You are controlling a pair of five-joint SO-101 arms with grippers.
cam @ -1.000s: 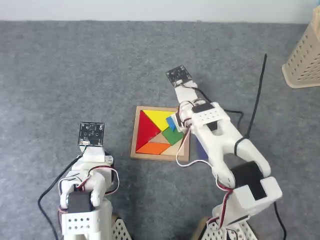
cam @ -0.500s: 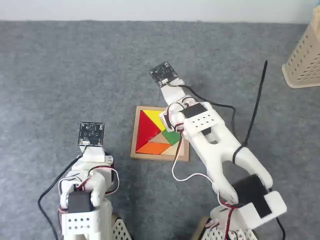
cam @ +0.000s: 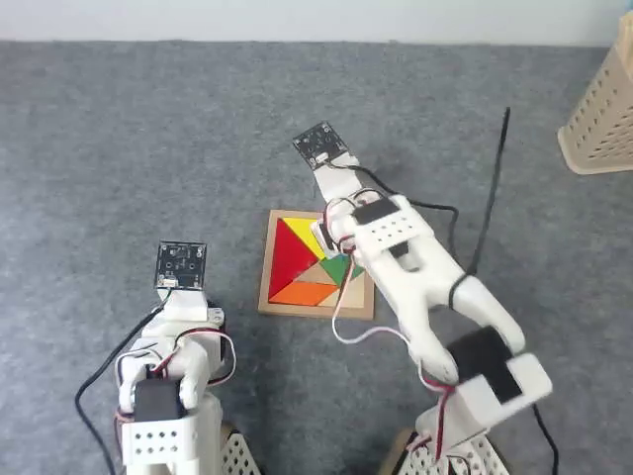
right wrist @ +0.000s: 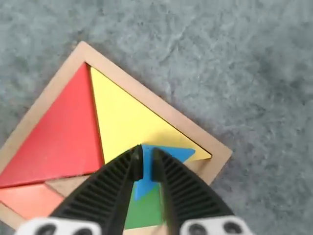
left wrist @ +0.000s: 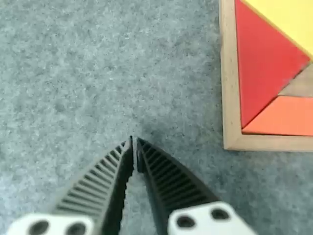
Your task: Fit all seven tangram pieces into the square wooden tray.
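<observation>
Tray (cam: 265, 265) on grey carpet (cam: 148, 129); my right gripper (right wrist: 146, 159) pinches blue piece (right wrist: 177, 154) at its corner beside yellow triangle (right wrist: 122, 117), my arm covering that side from above. Left gripper (left wrist: 134, 144) closed, empty. Basket (cam: 605, 109) well apart.

The right arm (cam: 415, 267) overhangs the right half of the tray (cam: 267, 262); bare mat (cam: 148, 148) borders its left edge.

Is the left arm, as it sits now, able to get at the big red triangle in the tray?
Probably yes: bare carpet lies between the left end effector and the red triangle, and the right end effector is at the blue piece.
</observation>
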